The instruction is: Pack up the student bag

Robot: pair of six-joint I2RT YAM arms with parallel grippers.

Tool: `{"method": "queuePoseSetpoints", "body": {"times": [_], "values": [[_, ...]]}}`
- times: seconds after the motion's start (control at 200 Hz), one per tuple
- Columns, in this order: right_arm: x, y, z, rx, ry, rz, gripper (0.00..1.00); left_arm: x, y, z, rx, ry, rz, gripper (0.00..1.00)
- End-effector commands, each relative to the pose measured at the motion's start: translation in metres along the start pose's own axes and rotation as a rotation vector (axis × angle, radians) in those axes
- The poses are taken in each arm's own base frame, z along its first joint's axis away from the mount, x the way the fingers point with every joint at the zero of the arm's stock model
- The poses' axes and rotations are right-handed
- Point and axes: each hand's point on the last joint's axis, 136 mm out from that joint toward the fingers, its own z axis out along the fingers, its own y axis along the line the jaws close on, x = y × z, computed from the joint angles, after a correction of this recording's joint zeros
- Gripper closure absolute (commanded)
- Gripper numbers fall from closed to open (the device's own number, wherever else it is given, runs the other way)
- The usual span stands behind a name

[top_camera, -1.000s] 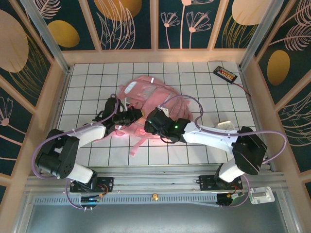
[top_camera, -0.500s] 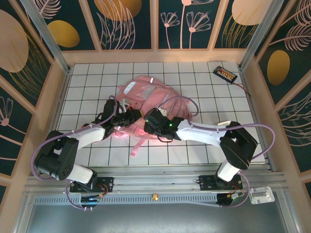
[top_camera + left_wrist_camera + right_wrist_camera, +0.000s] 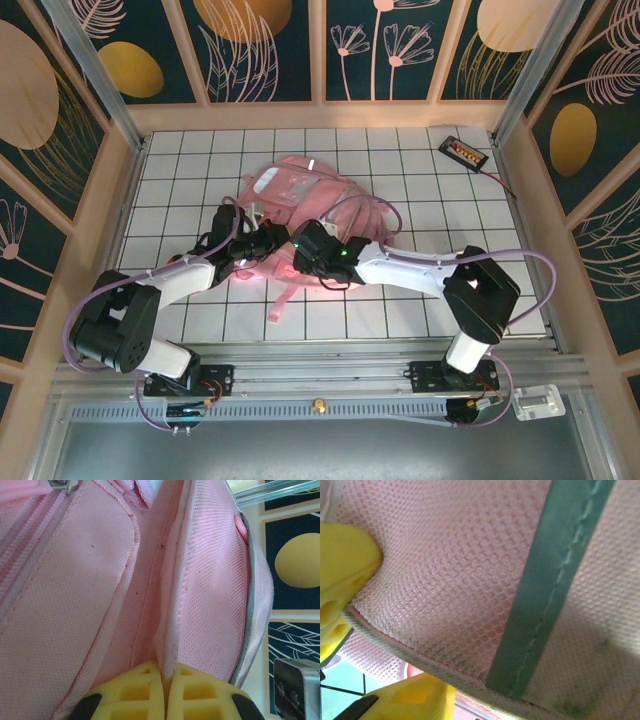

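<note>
While the pink student bag (image 3: 300, 190) lies slumped left of centre on the white gridded worktop (image 3: 450, 215), my left jaws are pinched tight on a fold (image 3: 167, 605) of its fabric, and my right jaws stand partly open astride its mesh edge (image 3: 420, 652).

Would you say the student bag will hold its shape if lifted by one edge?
Probably not: the student bag lies slumped and its fabric folds where the left gripper pinches it, so likely floppy. Its woven cloth and mesh look unlikely to slip.
</note>
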Motion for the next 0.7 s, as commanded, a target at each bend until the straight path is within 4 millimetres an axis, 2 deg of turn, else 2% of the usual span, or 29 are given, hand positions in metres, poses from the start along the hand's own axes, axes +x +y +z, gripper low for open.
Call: {"method": "queuePoseSetpoints", "body": {"times": [0.0,0.175,0.295,0.455,0.57,0.696], "values": [[-0.03,0.028,0.0,-0.082,-0.104,0.032,0.7,0.013,-0.053,-0.012,0.191,0.068,0.078,1.0],[-0.038,0.033,-0.005,-0.121,-0.142,0.072,0.73,0.015,-0.054,-0.014,0.193,0.07,0.08,1.0],[-0.041,0.035,-0.005,-0.131,-0.149,0.095,0.68,0.014,-0.054,-0.014,0.192,0.066,0.082,1.0],[-0.048,0.032,-0.008,-0.136,-0.178,0.134,0.68,0.015,-0.054,-0.014,0.192,0.068,0.08,1.0],[-0.051,0.03,-0.005,-0.131,-0.179,0.142,0.73,0.015,-0.053,-0.015,0.189,0.068,0.083,1.0],[-0.05,0.027,-0.002,-0.127,-0.167,0.145,0.88,0.016,-0.053,-0.016,0.187,0.067,0.085,1.0]]}}
